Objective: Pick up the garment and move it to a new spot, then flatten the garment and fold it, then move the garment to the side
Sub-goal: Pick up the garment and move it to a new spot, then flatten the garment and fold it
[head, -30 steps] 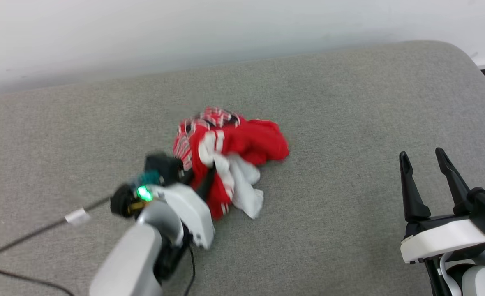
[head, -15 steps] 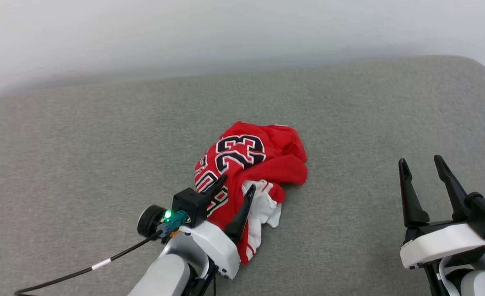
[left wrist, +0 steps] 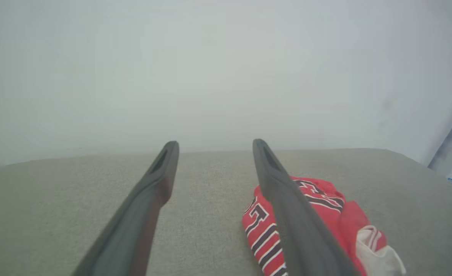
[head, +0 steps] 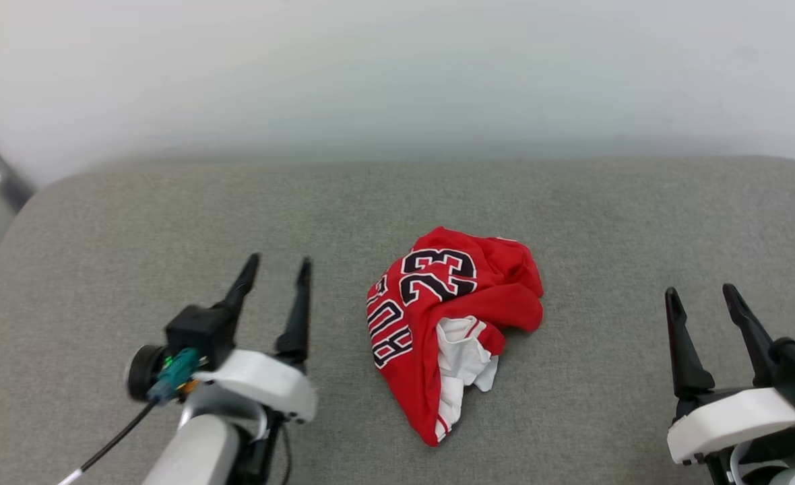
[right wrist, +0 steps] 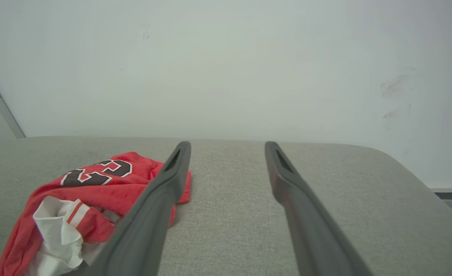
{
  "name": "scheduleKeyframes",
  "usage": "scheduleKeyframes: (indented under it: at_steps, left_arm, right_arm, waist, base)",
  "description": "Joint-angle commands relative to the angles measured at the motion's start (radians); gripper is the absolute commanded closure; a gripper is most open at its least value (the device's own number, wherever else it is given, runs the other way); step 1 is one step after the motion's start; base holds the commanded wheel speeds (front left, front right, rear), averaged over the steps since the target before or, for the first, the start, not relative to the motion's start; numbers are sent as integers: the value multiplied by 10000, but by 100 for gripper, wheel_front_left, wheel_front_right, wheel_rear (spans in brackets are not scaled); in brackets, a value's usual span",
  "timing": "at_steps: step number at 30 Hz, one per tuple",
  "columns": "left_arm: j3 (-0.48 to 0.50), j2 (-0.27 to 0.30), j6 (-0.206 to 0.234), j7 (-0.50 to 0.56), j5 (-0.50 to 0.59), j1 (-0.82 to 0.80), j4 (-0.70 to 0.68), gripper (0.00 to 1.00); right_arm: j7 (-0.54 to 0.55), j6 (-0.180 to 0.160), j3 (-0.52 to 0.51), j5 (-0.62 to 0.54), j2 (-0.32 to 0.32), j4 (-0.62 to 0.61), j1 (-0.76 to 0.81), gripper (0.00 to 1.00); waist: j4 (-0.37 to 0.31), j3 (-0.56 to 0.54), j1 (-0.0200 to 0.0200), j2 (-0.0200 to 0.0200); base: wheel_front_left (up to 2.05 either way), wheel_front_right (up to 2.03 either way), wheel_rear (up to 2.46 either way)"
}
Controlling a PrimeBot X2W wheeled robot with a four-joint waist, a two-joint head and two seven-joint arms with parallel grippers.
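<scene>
One garment (head: 451, 323), crumpled with "23" up, lies on one grey cushion (head: 573, 222). Two claws flank it without touching: left gripper (head: 278, 263) at 9 o'clock, right gripper (head: 701, 291) at 3 o'clock, both spread wide, holding nothing

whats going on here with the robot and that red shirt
A two-armed robot is working on a red jersey T-shirt printed with 23, which lies crumpled in a heap on a grey cushion with a white sleeve poking out. Nothing is holding it: the left gripper and right gripper are both open, one on each side, clear of the cloth. It is not yet flattened or folded.
</scene>
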Motion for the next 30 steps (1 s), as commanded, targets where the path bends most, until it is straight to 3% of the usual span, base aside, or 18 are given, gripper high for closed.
scheduleKeyframes:
  at_steps: [1, 7, 11, 30]
  left_arm:
    - [210, 157, 166, -67, -86, 266, -62, 0]
    - [783, 817, 659, 115, -175, 1120, -324, 0]
    - [880, 1123, 755, 249, -170, 1599, -629, 0]
    - [579, 1264, 847, 544, -180, 1864, -1139, 0]
  right_arm:
    - [43, -5, -30, 61, 9, -36, 191, 0]
    - [93, -5, -74, 219, 9, 40, 574, 0]
    - [119, -5, 7, 235, 9, 77, 751, 0]
    - [227, -7, -77, 213, 8, 101, 874, 0]
  waist:
    - [136, -167, 1, 0]
    - [199, -340, 1, 0]
    - [154, -432, 1, 0]
    - [86, -460, 1, 0]
  base:
    - [0, 0, 0]
    - [0, 0, 0]
    - [0, 0, 0]
    - [0, 0, 0]
